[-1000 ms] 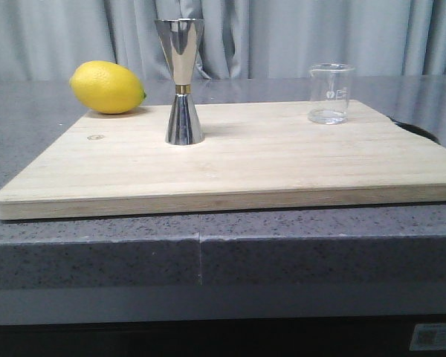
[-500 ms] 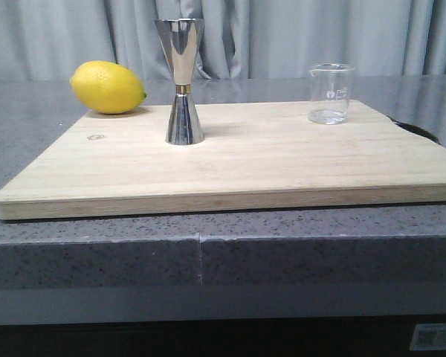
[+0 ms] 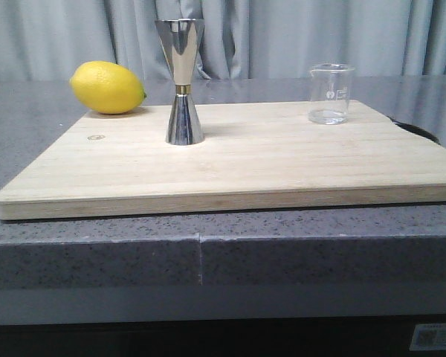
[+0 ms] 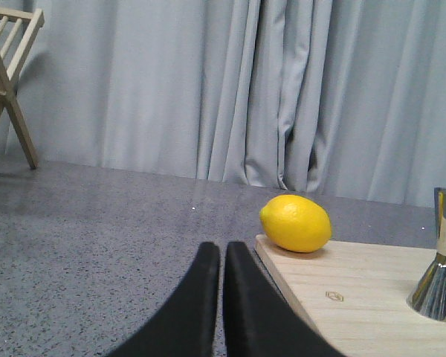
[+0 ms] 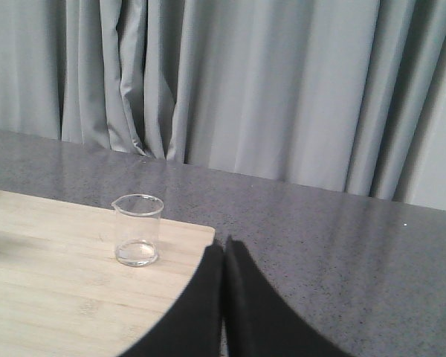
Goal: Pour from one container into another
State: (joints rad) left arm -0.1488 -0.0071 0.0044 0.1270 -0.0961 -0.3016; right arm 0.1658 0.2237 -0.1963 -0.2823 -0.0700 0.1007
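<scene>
A small clear glass beaker (image 3: 331,94) stands upright at the back right of the wooden board (image 3: 238,167); the right wrist view shows the beaker (image 5: 137,230) too. The steel jigger (image 3: 182,82) with a gold band stands upright left of the board's middle, its edge seen as the jigger (image 4: 440,256) in the left wrist view. My left gripper (image 4: 222,249) is shut and empty over the counter, off the board's left edge. My right gripper (image 5: 224,244) is shut and empty, off the board's right corner, apart from the beaker. Neither gripper shows in the front view.
A yellow lemon (image 3: 108,88) lies at the board's back left corner, also seen as the lemon (image 4: 296,223). Grey speckled counter (image 3: 30,111) surrounds the board. A wooden rack (image 4: 7,67) stands far off beside the curtain (image 3: 282,37).
</scene>
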